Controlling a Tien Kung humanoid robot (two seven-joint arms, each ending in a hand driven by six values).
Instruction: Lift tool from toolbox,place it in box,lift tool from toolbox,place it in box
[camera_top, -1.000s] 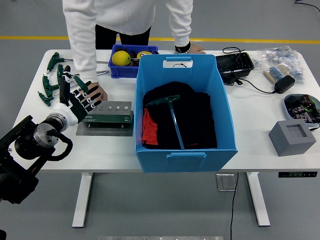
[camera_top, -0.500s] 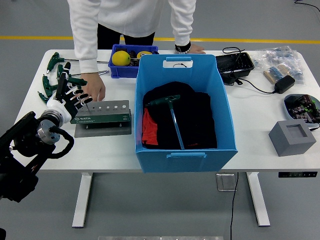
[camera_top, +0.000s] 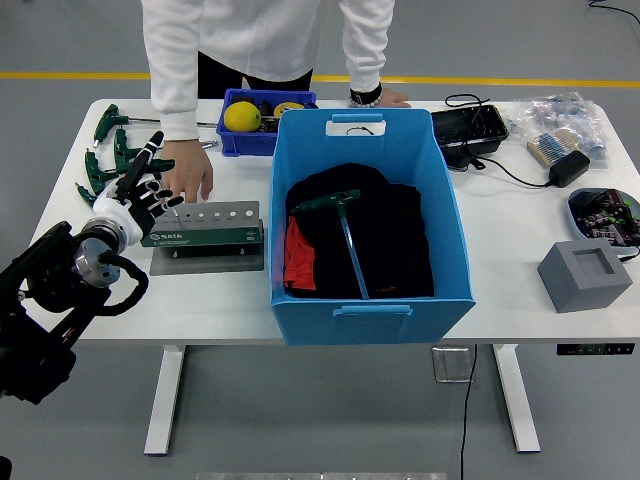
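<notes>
Green T-handle tool (camera_top: 345, 238) lies lengthwise in box (camera_top: 366, 300); left hand (camera_top: 138, 195) closed on another.

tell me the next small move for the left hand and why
Probably keep hold of the green T-handle tool and lift it out of the rack. The left hand is already closed on it, and one T-handle tool already lies in the blue box.

Bright, even overhead light, soft shadows under the white table (camera_top: 500, 250), sharp focus throughout.
</notes>
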